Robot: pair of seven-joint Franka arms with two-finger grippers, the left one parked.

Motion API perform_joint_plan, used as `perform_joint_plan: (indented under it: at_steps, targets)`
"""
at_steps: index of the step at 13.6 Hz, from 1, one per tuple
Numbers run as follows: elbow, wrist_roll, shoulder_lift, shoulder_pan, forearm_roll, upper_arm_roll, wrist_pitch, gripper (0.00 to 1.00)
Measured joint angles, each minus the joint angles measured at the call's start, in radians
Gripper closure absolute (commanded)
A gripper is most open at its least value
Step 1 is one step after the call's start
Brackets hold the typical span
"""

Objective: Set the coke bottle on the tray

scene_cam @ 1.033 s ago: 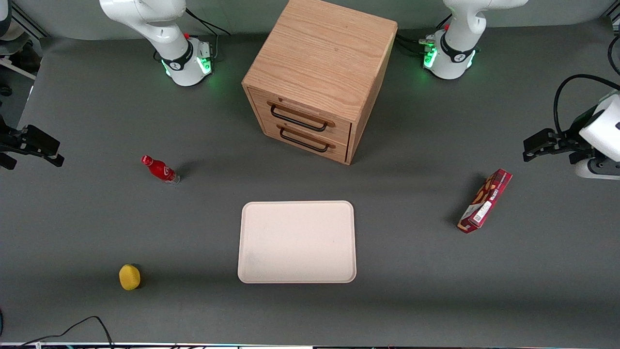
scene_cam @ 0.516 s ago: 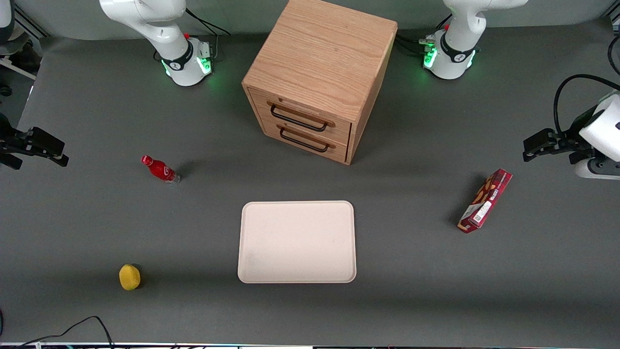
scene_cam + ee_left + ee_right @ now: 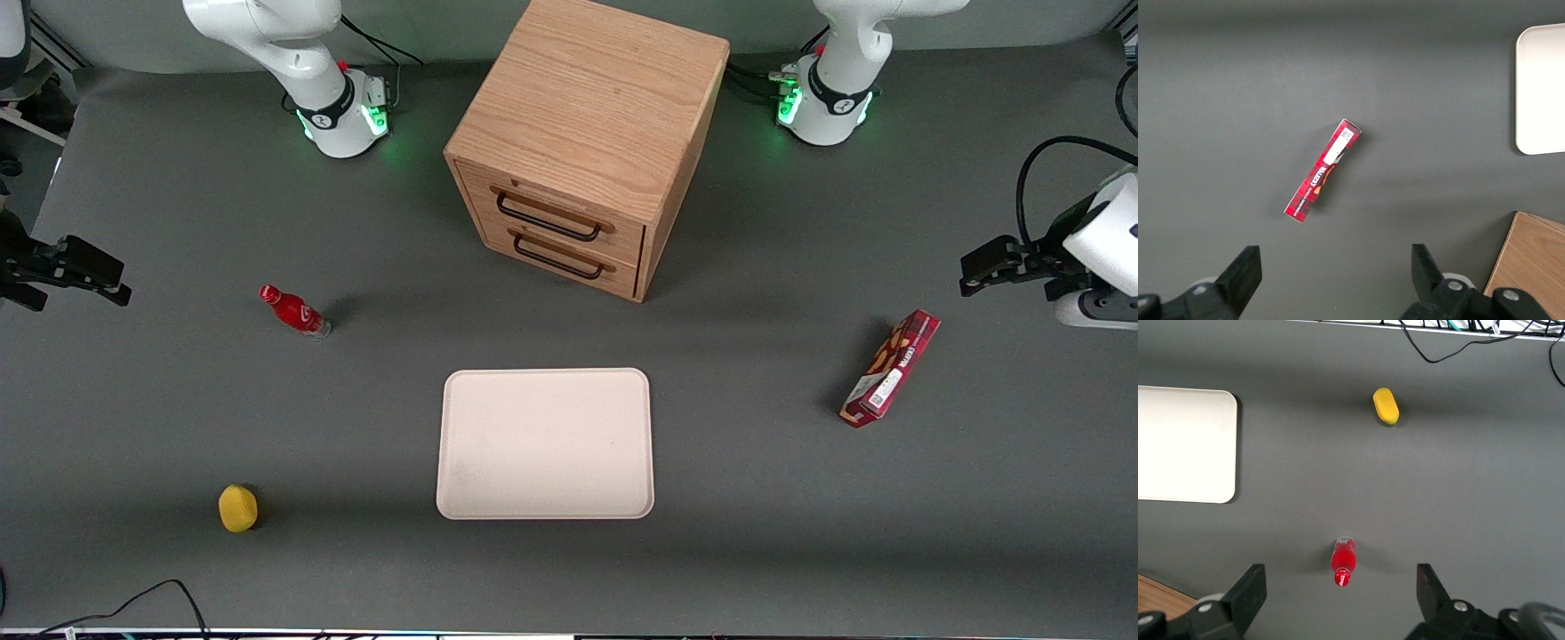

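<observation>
The coke bottle (image 3: 295,311), small and red with a red cap, stands on the grey table toward the working arm's end; it also shows in the right wrist view (image 3: 1343,560). The cream-pink tray (image 3: 544,443) lies flat and empty in the middle of the table, nearer the front camera than the cabinet; its end shows in the right wrist view (image 3: 1178,447). My right gripper (image 3: 111,283) hovers at the working arm's edge of the table, apart from the bottle. In its wrist view the gripper (image 3: 1340,597) is open wide and empty, looking down on the bottle.
A wooden drawer cabinet (image 3: 587,142) with two closed drawers stands farther from the camera than the tray. A yellow fruit (image 3: 237,508) lies near the front edge at the working arm's end. A red snack box (image 3: 891,367) lies toward the parked arm's end. Cables (image 3: 133,604) run along the front edge.
My right gripper has crept a little toward the middle of the table, closer to the bottle. The bottle and tray have not moved.
</observation>
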Motion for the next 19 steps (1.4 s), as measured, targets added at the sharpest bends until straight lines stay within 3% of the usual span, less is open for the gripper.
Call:
perform_joint_plan:
  at_steps: [6,10,15,19]
  targets:
    - [-0.002,0.0,0.003,0.002,0.003,0.001,-0.005,0.0]
    - [-0.108,0.0,0.005,0.003,0.048,0.002,0.029,0.0]
    - [-0.369,0.0,-0.055,0.003,0.05,0.002,0.244,0.0]
    - [-0.663,0.0,-0.159,0.004,0.05,0.007,0.467,0.09]
